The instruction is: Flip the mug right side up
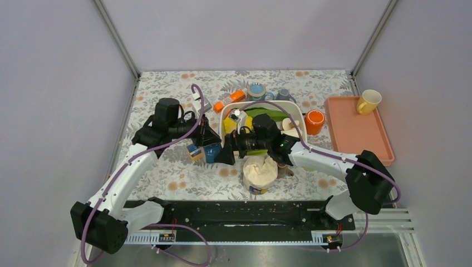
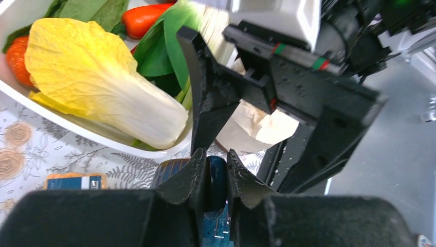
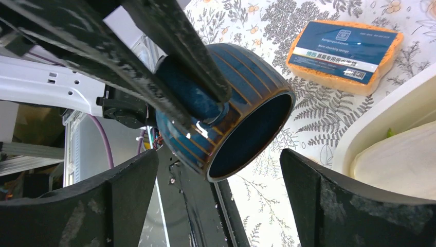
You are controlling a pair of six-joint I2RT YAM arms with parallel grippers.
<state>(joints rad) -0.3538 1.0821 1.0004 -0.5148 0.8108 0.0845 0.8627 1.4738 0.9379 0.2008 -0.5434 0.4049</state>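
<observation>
The dark blue ribbed ceramic mug (image 3: 231, 98), clamped by its handle in the left pincer (image 2: 216, 160), is held tipped sideways over the table (image 3: 247, 20) before the wide-open, empty right pincer (image 3: 218, 157); uprighting is judged unfinished.

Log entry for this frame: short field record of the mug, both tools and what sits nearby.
target: blue striped mug, tipped sideways, mouth not up
left tool: shut on the mug's handle
right tool: open, facing the mug's mouth, not touching
nearby: sponge beside the mug; white bin holding cabbage
status: mug not yet upright
</observation>
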